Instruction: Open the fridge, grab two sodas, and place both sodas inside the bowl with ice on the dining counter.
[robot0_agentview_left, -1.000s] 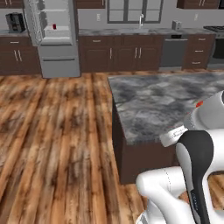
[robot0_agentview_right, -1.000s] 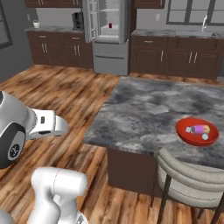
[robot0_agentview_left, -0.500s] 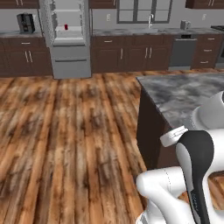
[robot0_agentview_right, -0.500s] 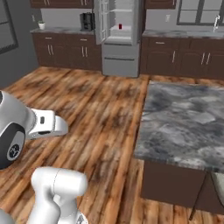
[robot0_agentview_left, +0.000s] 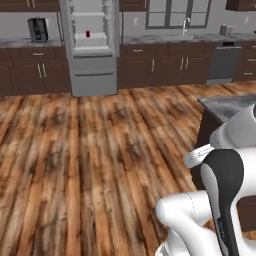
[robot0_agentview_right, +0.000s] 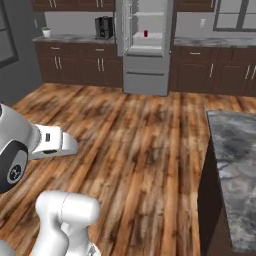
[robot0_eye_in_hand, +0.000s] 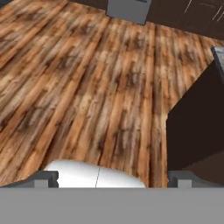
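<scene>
In the left base view, the fridge (robot0_agentview_left: 90, 47) is seen standing open across the wood floor (robot0_agentview_left: 90, 165), with a red soda (robot0_agentview_left: 88, 34) on a shelf; a collision with a door could be caused by an off-line approach. In the right base view, the dining worktop (robot0_agentview_right: 235, 165) edge lies near the base and could be clipped in turning. In the hand view, the hand (robot0_eye_in_hand: 113, 179) is seen wide apart and empty above the floor; a can could be toppled by a misjudged reach.

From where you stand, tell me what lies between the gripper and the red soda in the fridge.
Nothing visible blocks it. The fridge stands open with the red soda on a shelf, across bare wooden floor. The open gripper points at that floor.
</scene>
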